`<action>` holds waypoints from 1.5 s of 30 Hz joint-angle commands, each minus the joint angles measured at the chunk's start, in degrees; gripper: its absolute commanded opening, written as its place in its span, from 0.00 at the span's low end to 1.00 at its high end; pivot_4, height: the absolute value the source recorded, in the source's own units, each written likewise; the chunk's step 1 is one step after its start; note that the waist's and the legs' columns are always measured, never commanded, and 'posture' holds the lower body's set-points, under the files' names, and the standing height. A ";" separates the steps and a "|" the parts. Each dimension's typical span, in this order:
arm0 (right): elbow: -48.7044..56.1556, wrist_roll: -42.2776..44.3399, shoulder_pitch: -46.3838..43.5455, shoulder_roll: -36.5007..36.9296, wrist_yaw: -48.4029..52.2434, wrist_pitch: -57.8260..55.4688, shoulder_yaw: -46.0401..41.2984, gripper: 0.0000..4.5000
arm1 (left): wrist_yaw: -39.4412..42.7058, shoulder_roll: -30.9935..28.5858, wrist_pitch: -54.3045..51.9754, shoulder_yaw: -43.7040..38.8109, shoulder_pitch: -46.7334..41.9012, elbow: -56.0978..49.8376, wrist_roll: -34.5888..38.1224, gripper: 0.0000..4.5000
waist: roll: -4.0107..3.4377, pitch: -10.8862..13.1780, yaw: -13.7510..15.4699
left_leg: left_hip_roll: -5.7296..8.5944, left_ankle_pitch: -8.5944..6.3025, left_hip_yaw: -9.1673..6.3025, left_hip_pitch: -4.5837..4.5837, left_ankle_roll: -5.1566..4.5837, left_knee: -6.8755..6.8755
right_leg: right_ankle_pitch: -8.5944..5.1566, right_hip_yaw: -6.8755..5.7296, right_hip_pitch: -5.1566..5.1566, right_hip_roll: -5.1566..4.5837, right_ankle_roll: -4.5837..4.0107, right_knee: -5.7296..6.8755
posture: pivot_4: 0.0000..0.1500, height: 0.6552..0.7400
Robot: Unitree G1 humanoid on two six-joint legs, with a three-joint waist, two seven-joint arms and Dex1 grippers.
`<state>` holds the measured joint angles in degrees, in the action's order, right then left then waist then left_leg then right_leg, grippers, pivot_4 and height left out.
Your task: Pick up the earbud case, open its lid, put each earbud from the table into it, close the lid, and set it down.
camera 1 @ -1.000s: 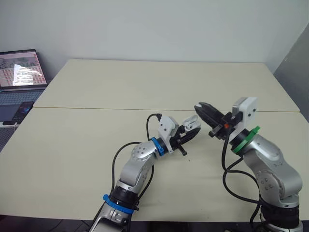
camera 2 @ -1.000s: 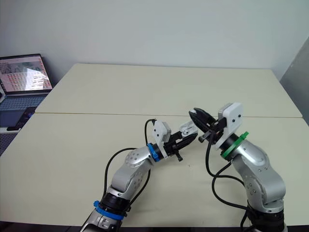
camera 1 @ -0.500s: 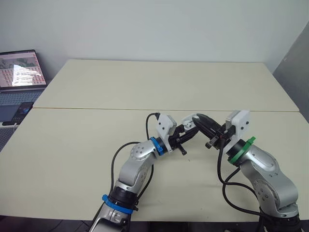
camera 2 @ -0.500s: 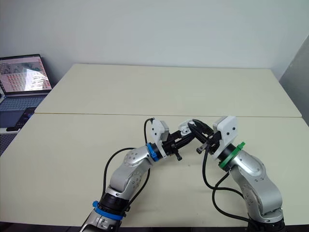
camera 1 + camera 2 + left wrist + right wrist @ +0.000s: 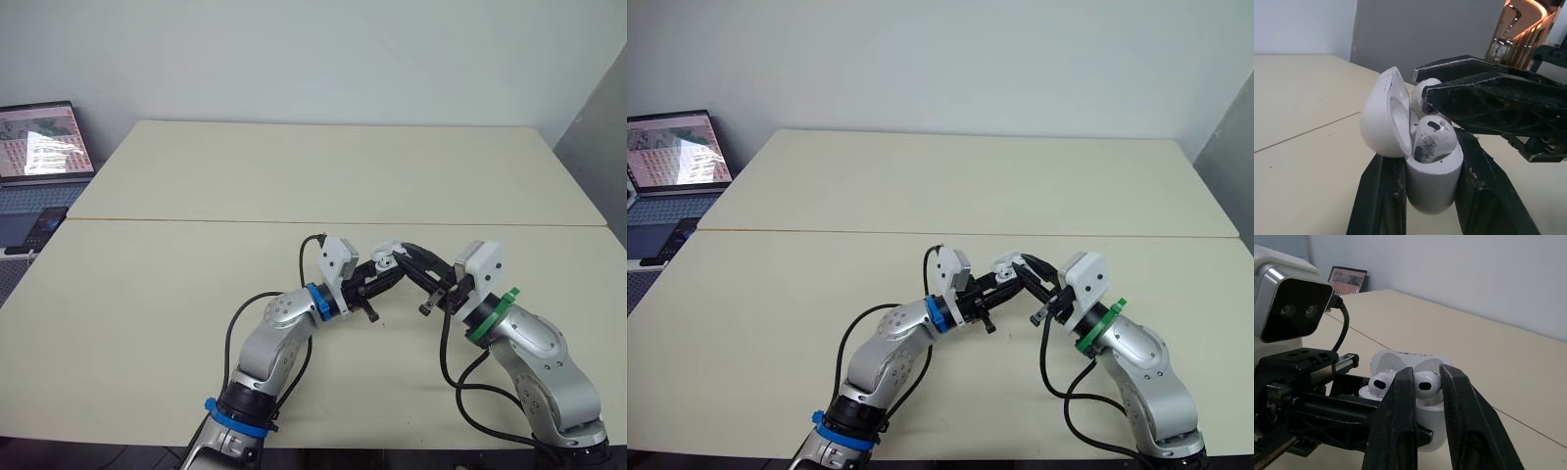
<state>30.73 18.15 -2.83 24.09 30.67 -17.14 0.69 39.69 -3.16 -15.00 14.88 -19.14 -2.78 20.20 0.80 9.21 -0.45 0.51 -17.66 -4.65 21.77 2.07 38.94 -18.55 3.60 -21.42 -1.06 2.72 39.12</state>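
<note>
My left gripper [image 5: 380,277] is shut on the body of the white earbud case [image 5: 1432,182], held above the table with its lid [image 5: 1382,122] swung open. One white earbud [image 5: 1432,138] sits in the case. My right gripper [image 5: 1425,378] is shut on a second earbud [image 5: 1426,381] and holds it at the case's open mouth, beside the first earbud [image 5: 1378,382]. In the left eye view the right gripper [image 5: 406,256] meets the case [image 5: 384,257] over the middle of the near table.
An open laptop [image 5: 39,142] and a phone [image 5: 44,227] lie on a side desk at the far left. Two cream tables [image 5: 176,294] meet at a seam [image 5: 196,220]. A grey panel [image 5: 598,147] stands at the right.
My right gripper has moved left and down with its earbud, from apart from the case to right at its open mouth. The left gripper has held the case nearly still.
</note>
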 commanded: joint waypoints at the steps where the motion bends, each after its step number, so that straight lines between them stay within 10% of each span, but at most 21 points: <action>1: 0.32 0.03 0.21 0.66 0.54 0.72 -0.56 0.39 | 0.21 0.11 0.58 -0.70 -0.69 -3.25 0.98 0.18 | 0.00 0.00 0.01 | 0.00 0.00 0.01 0.00 0.00 0.00 | 0.00 0.00 0.00 0.00 0.00 0.00 | 1.00 1.00; 8: 3.95 12.19 -3.05 0.95 0.08 -7.75 -6.14 0.95 | 2.67 -1.88 -1.12 -0.25 -0.95 -2.67 1.47 0.18 | 0.00 0.00 0.03 | 0.00 0.00 0.00 0.00 0.00 0.00 | 0.00 0.03 0.00 0.00 0.00 0.00 | 1.00 1.00; 15: -1.07 30.74 -8.32 9.00 2.46 -24.00 -15.70 0.99 | 17.18 -8.73 -4.10 2.11 -2.78 -0.29 4.45 0.18 | -0.01 0.00 0.01 | 0.00 -0.01 -0.02 0.01 -0.02 0.00 | 0.00 -0.02 0.04 0.00 0.00 -0.03 | 1.00 1.00; 29: -11.70 32.76 -13.37 21.71 22.21 -33.25 -7.35 0.01 | 36.36 -15.40 -14.48 4.09 -10.38 4.14 9.42 0.18 | 0.00 0.02 -0.24 | -0.05 -0.02 -0.03 0.02 -0.05 -0.01 | 0.00 -0.06 0.03 0.08 -0.01 -0.05 | 1.00 1.00; 45: -6.17 30.48 -12.24 21.16 24.03 -31.50 -2.80 0.01 | 35.71 -14.65 -17.44 3.74 -8.67 2.12 9.83 0.18 | 0.00 0.02 -0.12 | -0.04 -0.02 -0.10 0.06 -0.04 0.01 | 0.00 -0.02 0.01 0.03 -0.01 -0.05 | 1.00 1.00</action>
<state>22.39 47.92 -14.64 45.11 53.74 -49.31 -1.12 75.56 -18.14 -32.40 18.84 -27.70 1.61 28.90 0.80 9.22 -0.56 0.47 -17.68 -4.77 21.84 2.02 38.95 -18.55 3.58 -21.41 -1.02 2.71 39.06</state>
